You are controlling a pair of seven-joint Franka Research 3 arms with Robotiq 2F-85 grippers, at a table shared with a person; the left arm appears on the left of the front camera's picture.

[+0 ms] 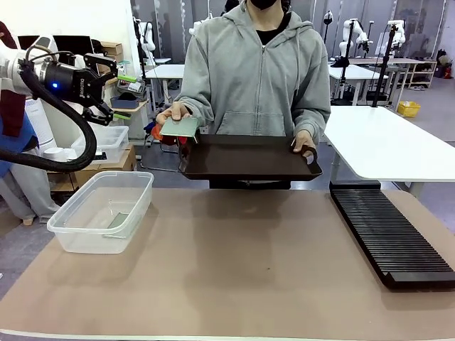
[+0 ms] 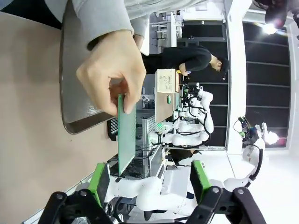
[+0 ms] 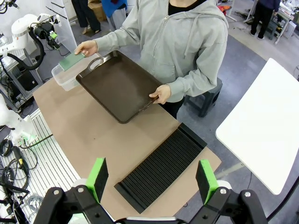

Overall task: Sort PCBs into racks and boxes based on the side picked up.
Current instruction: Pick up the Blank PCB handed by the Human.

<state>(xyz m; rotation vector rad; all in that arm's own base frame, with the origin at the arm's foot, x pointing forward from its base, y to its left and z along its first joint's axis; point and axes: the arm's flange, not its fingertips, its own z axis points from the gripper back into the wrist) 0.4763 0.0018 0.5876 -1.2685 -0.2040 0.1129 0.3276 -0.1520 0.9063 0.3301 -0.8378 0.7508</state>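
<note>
A person at the far side holds a green PCB (image 1: 179, 128) out in one hand (image 1: 168, 114) and a dark tray (image 1: 249, 158) in the other. My left gripper (image 1: 125, 96) hovers open a short way left of that board, above the clear box (image 1: 85, 238). In the left wrist view the PCB (image 2: 126, 135) stands edge-on beyond my open left gripper (image 2: 149, 179). A second green PCB (image 1: 117, 220) lies flat in the box. The black rack (image 1: 391, 234) lies at the table's right. My right gripper (image 3: 152, 179) is open high above the rack (image 3: 161, 168), holding nothing.
The tray (image 3: 119, 84) juts over the table's far edge. The brown table mat (image 1: 234, 270) is bare between box and rack. A white table (image 1: 391, 142) stands behind at the right, and shelves with small boxes (image 1: 114, 135) behind the left arm.
</note>
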